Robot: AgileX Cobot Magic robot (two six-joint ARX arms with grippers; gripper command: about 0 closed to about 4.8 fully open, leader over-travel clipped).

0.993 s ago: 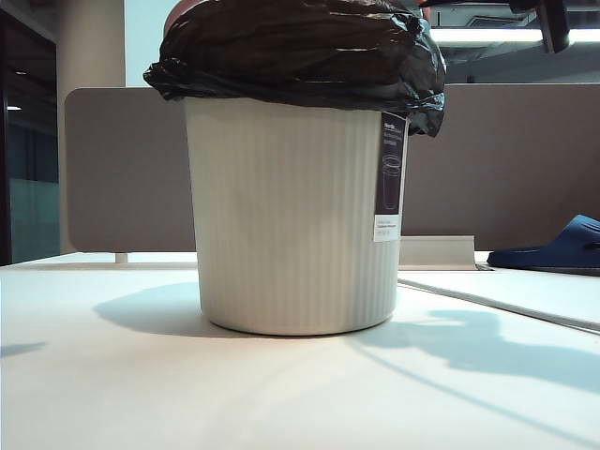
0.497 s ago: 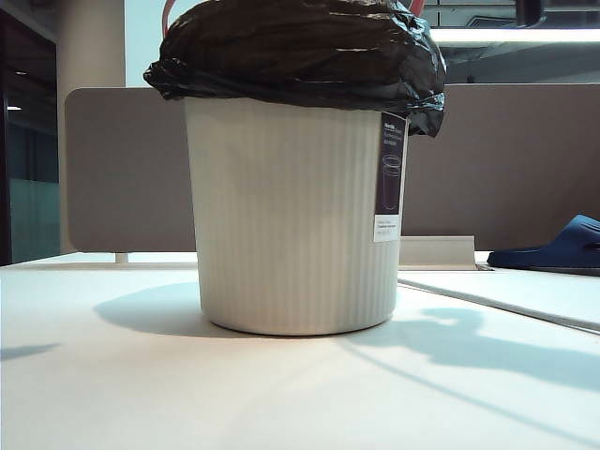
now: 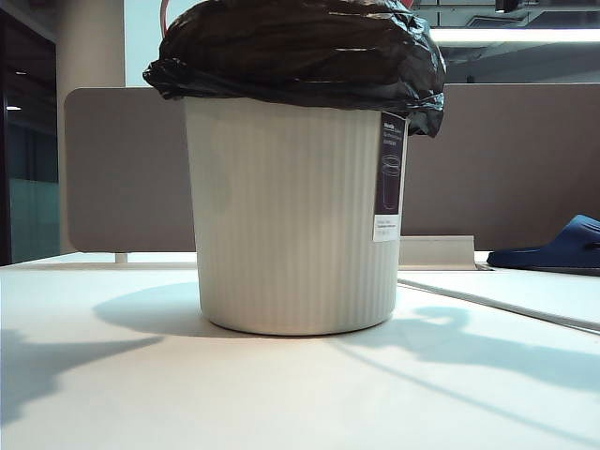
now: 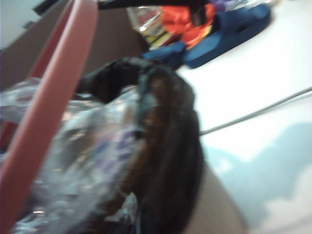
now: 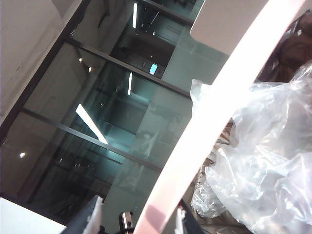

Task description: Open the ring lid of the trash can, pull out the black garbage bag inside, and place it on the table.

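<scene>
The cream ribbed trash can [image 3: 291, 216] stands mid-table [image 3: 281, 394], with the black garbage bag [image 3: 300, 52] folded over its rim. A sliver of the pink ring lid [image 3: 163, 17] rises behind the bag. In the left wrist view the ring lid [image 4: 53, 97] is raised beside the bag [image 4: 170, 146]. The left gripper's closed fingertips show at the bottom edge there. In the right wrist view the ring lid [image 5: 214, 112] runs between the fingers of my right gripper [image 5: 136, 219]. Its jaws stand apart, and the ring lies against one finger [image 5: 179, 222]. Neither gripper appears in the exterior view.
Clear crumpled plastic [image 5: 263, 156] fills the bag's mouth. A dark blue slipper [image 3: 553, 248] lies at the back right beside a raised white board [image 3: 506, 295]. A grey-brown partition [image 3: 506, 159] closes the back. An arm's shadow [image 3: 47, 361] covers the table's front left.
The dark arm parts at the top right have shrunk to a small tip at the top edge of the exterior view. The pink ring has thinned to a sliver. A shadow has spread over the table's front left.
</scene>
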